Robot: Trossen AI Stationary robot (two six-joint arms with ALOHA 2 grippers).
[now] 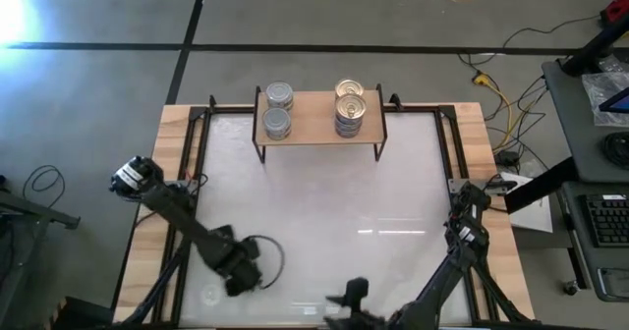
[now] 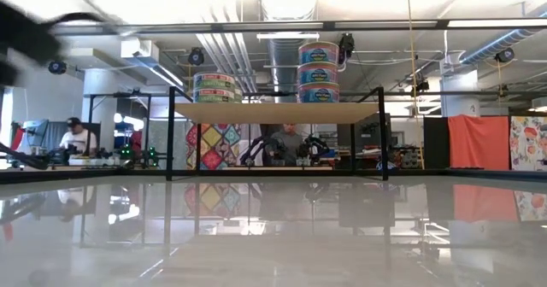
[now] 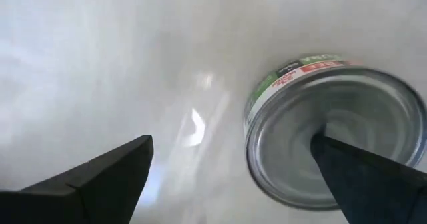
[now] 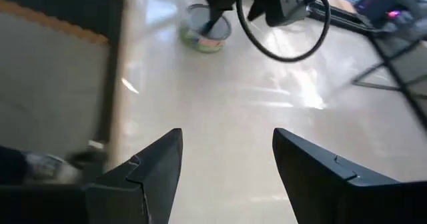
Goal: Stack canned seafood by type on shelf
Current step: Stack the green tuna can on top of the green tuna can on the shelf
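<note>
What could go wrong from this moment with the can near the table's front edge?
The open left gripper has one dark finger over the silver-topped round tin with a green label, not beside it; closing now could clip the rim and skid it on the glossy white table. On the light-wood shelf, the tall stack of gold-topped tins could topple if bumped during placement.

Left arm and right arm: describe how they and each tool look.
Both are dark, near-black jointed arms. The left arm has small white labels on it and a black cable looping beside its tool. The right arm is also black; its tool has two flat, wedge-shaped black fingers. No markings are readable.
</note>
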